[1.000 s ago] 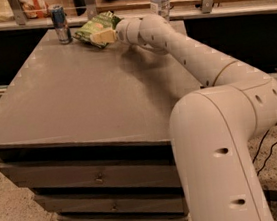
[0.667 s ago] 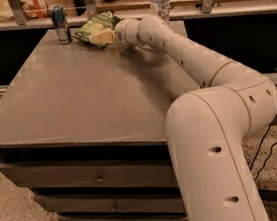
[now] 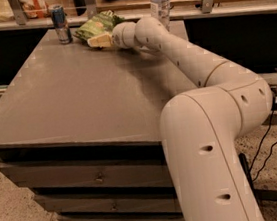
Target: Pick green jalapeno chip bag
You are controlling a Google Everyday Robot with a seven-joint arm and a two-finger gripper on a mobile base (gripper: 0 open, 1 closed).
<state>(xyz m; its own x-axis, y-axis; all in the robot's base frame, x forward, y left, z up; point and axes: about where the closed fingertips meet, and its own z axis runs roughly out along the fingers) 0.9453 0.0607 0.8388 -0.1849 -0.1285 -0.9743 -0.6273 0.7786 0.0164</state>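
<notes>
- Your gripper sits at the far edge of the grey cabinet top, right against the near side of the green jalapeno chip bag.
- You can see the bag lying just right of the blue-silver can.
- The water bottle stands behind your white arm.
- Black cables run along the floor on your right.

The gripper has moved a little more to the left, onto the near edge of the green jalapeno chip bag, and the big arm has swung left too.
</notes>
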